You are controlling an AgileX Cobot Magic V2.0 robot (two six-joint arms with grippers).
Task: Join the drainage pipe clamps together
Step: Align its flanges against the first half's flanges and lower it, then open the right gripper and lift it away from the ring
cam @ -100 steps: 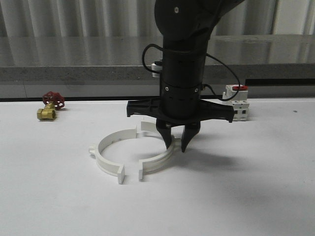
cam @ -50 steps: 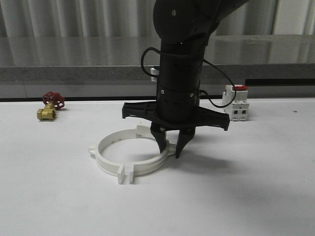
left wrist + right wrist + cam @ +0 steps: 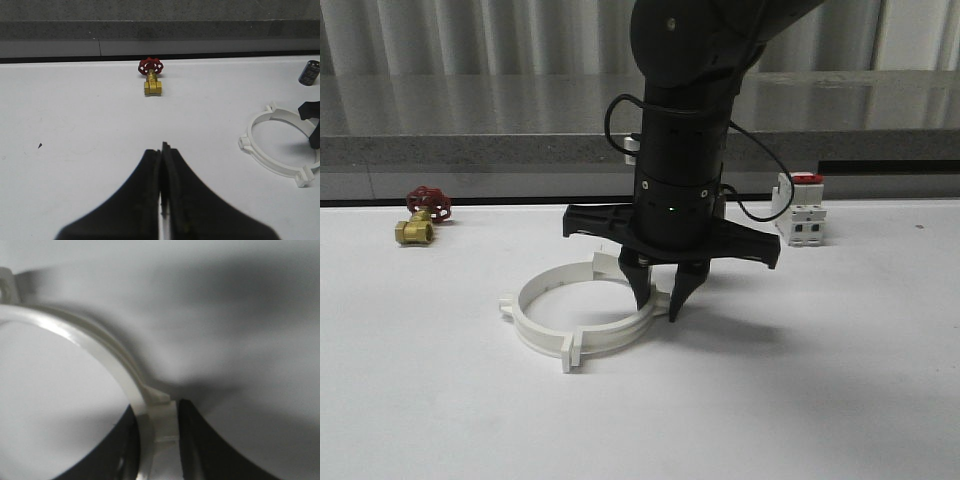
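Smooth white plastic clamps

Dim, soft shadows; blurred right wrist view

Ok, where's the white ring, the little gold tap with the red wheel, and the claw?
white ring [image 3: 535, 325], front view, left curve.
gold tap [image 3: 152, 87], left wrist view, brass body.
right claw [image 3: 658, 297], front view, between its fingertips.

My black right end effector meets white drainage pipe clamps on a white worktop (the valve is brass, red-handled).
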